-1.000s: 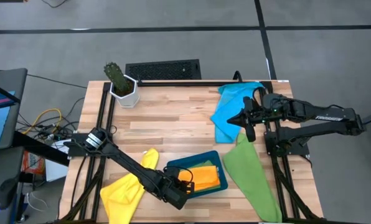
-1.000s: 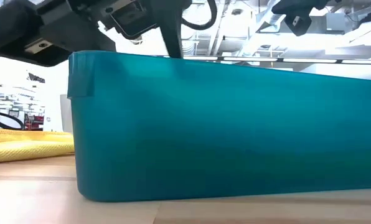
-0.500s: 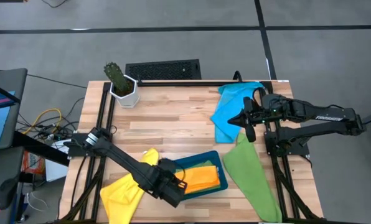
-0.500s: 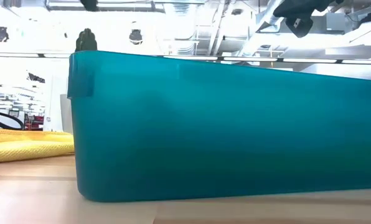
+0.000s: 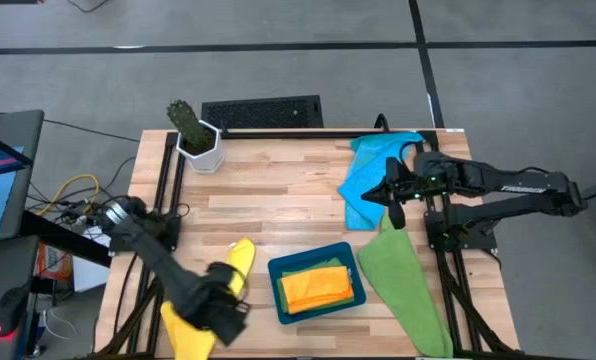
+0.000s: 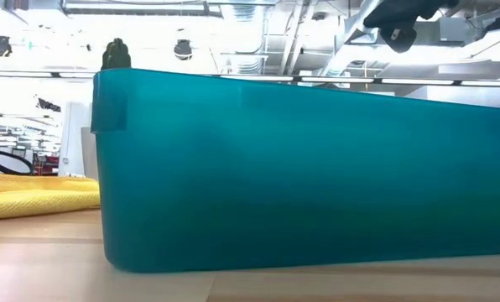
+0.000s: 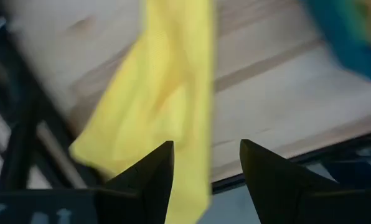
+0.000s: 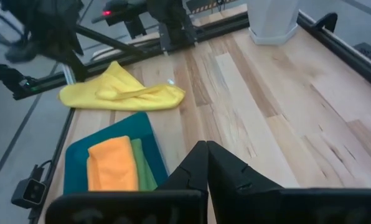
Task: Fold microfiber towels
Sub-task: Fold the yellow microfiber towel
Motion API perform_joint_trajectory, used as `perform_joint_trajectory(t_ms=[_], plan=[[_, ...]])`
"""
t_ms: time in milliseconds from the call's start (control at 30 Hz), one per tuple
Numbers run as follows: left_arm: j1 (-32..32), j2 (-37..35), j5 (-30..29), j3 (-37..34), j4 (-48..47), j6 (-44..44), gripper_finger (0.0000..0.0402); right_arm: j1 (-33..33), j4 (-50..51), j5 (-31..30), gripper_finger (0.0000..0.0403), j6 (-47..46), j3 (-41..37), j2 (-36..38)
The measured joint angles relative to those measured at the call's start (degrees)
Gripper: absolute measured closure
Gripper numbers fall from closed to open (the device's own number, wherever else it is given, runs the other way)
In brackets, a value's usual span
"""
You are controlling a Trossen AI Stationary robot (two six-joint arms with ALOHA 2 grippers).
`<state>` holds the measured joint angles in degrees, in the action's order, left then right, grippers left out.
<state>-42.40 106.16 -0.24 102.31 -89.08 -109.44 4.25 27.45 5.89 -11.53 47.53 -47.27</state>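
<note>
Now that the left gripper has pulled back from the teal tray to hover over the yellow towel at the near-left corner of the tabletop, the tray's contents are clear to see: an orange towel folded flat on top of a green towel (only a strip of green shows at its far edge). That reads as two towels folded and stowed, with the yellow one likely next. The left gripper's fingers stand apart with nothing between them, the yellow cloth lying crumpled and elongated beneath, one end draping over the tabletop's near edge. The right gripper waits with fingers together at the right side, over the sky-blue towel, which lies loosely rumpled at the far right. Nearer, a second green towel spreads flat along the right edge, unfolded.
</note>
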Motion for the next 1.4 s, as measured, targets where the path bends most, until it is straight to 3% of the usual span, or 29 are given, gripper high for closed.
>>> perform_joint_trajectory(t_ms=[133,233,400,500,800,1100,1400], plan=[[-5.1,-7.2,-1.3,-11.1,5.1,-9.5,0.0225,0.0,-1.6,0.0,0.0376,0.0,0.0,-2.9],[-7.8,-11.2,-2.4,-20.0,14.3,-14.4,0.0225,0.0,-3.0,0.1,0.0374,-0.1,0.0,-5.0],[-9.8,-12.2,-5.1,-31.6,32.5,-15.9,0.0225,-0.1,-4.6,0.2,0.0372,-0.5,0.0,-8.3],[-10.3,-12.0,-5.9,-36.2,37.3,-16.4,0.0225,-0.1,-5.3,0.2,0.0374,-0.5,0.0,-9.9],[-11.8,-11.7,-3.3,-38.7,34.0,-16.0,0.0225,-0.1,-7.4,0.2,0.0374,-0.6,0.0,-12.1],[-13.9,-11.4,-3.0,-44.0,42.7,-19.8,0.0226,0.9,-7.4,0.2,0.0374,-0.3,0.0,-12.0],[-13.6,-11.4,-2.8,-46.1,44.8,-21.3,0.0226,1.9,-7.4,0.2,0.0375,-0.4,0.0,-12.0]])
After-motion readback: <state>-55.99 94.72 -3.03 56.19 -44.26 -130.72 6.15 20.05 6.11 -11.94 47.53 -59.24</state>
